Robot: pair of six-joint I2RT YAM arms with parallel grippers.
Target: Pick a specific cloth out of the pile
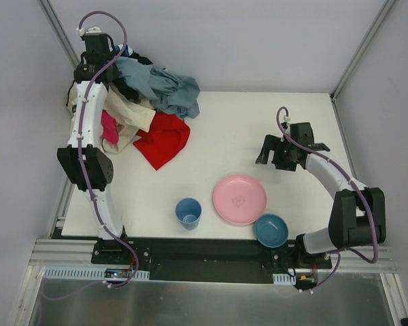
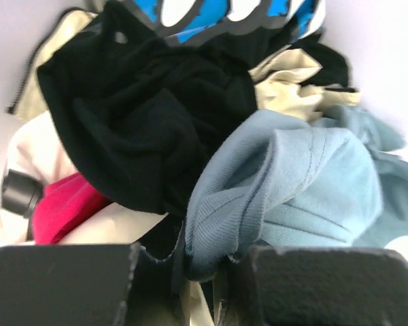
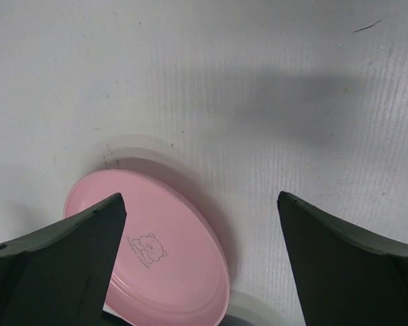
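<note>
Fingers (image 2: 58,285) of my left gripper (image 2: 190,268) are standing a little apart at the bottom of my wrist view. A fold of the grey-blue garment (image 2: 292,190) and some of the black garment (image 2: 136,115) are hanging down between them. I cannot tell whether they are pinching that fabric or only sitting around it. Just past them the black garment is bulging beside the grey-blue one, and a magenta cloth (image 2: 68,207) is peeking out beneath it on the left. Cream fabric (image 2: 292,88) is showing behind, and a bright blue and white piece (image 2: 211,13) is lying at the far end.

From above, this gripper is reaching over the far left part of the pile (image 1: 143,95), which is heaped in the far left corner of the desk (image 1: 258,122). The red cloth (image 1: 163,139) is lying at the pile's near right edge, spreading partly onto the bare desk and touching the cream fabric and the grey-blue garment.

My right gripper (image 3: 200,197) is hanging released, its fingers spread wide with nothing between them, above the bare desk, with the pink plate (image 3: 170,258) showing below it in its wrist view. A blue cup (image 1: 188,212) is standing left of the plate, and a blue bowl (image 1: 270,230) is sitting just beside the plate's near right rim. Both are well apart from the pile.
</note>
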